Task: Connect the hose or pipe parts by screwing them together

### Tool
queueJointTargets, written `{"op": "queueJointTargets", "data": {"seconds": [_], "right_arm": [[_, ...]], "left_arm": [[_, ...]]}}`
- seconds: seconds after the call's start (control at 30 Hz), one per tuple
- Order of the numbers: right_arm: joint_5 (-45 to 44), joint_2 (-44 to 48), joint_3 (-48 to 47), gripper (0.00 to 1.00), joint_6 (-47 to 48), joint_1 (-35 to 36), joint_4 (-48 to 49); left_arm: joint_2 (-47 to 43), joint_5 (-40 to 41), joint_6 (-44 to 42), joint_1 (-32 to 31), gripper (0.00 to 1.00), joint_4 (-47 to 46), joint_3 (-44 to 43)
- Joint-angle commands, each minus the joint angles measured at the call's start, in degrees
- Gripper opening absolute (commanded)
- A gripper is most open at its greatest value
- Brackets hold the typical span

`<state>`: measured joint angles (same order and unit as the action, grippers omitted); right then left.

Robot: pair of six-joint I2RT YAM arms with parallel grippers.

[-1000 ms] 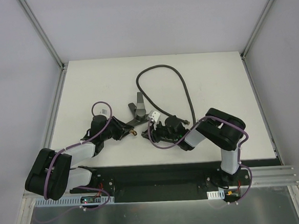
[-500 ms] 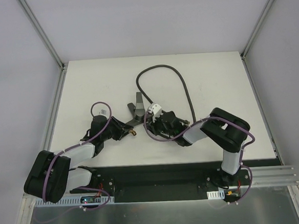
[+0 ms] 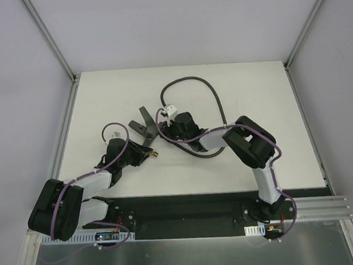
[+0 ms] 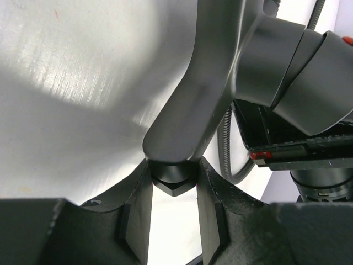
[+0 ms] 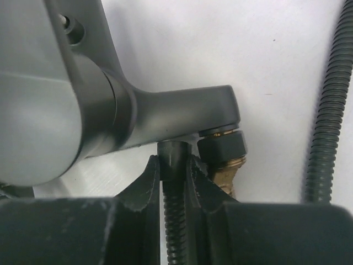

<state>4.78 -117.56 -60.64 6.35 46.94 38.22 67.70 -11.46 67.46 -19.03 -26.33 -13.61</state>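
Fitting [image 4: 204, 99] clamped by left pincer [image 4: 174, 182] | right pincer [image 5: 174, 165] clamps hose [image 5: 329, 105] | hose tip hidden

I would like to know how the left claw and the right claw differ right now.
The left claw is clamped on a dark nut of the forked fitting. The right claw is clamped on the hose just below its smooth end. Seen from above, the left claw sits lower in view than the right claw. Both are shut on a part.

Black-and-white arms [image 3: 92, 182], looped purple cables [image 3: 107, 126], matte dark-grey left hand [image 4: 174, 176] and right hand [image 5: 172, 165].
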Motion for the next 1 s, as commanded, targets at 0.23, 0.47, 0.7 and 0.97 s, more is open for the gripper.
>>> {"op": "queueJointTargets", "data": {"seconds": [0.23,0.47,0.7,0.97], "right_arm": [[7.8,0.5,-6.1,0.01,-0.5,-1.5,-5.9],[9.6,6.0,-1.0,0.01,2.5,-2.5,-5.1],[9.3,12.2,6.8,0.01,4.3,-2.6,-4.4],[-4.4,21.5,21.2,0.01,11.6,3.2,5.0]], "left_arm": [[9.8,-5.6,3.3,-1.0,0.0,-17.2,-1.2],[12.9,-5.1,6.7,-2.2,0.0,-20.6,-2.3],[13.4,-3.5,8.4,-2.5,0.0,-21.2,-3.4],[14.6,-2.3,8.9,-3.4,0.0,-20.9,-5.3]]}}
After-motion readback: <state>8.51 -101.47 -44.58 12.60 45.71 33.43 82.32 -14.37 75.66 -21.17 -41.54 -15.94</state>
